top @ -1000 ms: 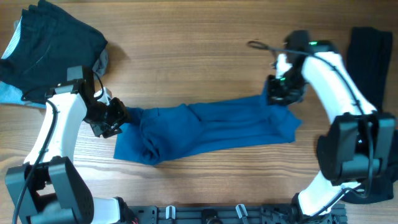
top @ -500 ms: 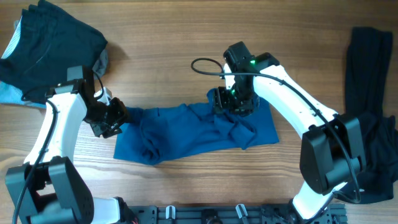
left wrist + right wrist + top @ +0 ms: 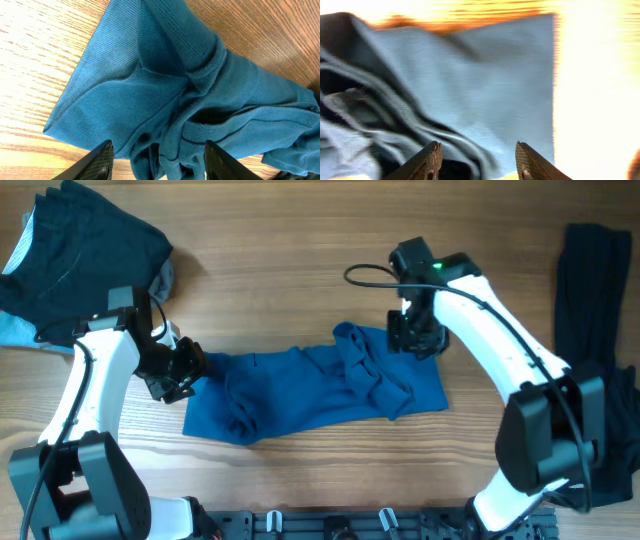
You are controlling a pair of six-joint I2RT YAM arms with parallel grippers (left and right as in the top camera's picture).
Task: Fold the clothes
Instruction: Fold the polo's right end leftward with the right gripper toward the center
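While left gripper (image 3: 180, 372) hovers, jaws spread, above bunched end of top (image 3: 320, 385), right gripper (image 3: 415, 340) hovers over other end, jaws spread.

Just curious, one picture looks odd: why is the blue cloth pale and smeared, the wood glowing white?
Right wrist view: blurred and overexposed, washing out the teal-blue knit top and wooden table. Left wrist and overhead views: sharp, evenly lit.
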